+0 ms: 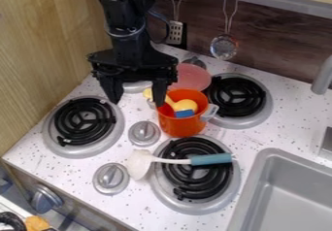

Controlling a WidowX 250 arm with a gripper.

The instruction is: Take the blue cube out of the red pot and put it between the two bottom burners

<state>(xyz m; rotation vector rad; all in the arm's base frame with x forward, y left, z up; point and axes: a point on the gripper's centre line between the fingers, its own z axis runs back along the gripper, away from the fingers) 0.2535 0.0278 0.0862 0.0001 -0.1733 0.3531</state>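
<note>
My gripper (136,98) hangs at the upper left of the stove top, its two fingers spread apart with nothing between them. Its right finger is close to the left rim of the red-orange pot (183,125). Inside the pot, the blue cube (185,113) shows near the front wall, beside a yellow object (187,105). The two bottom burners are black coils, one at the left (84,121) and one at the lower middle (196,169). Between them stand two silver knobs (144,133).
A ladle with a blue handle (210,159) lies across the lower middle burner, its pale head beside the knobs. A pink lid or plate (190,76) is behind the pot. Another burner (237,96) lies right of the pot, and a sink (285,191) is at the lower right.
</note>
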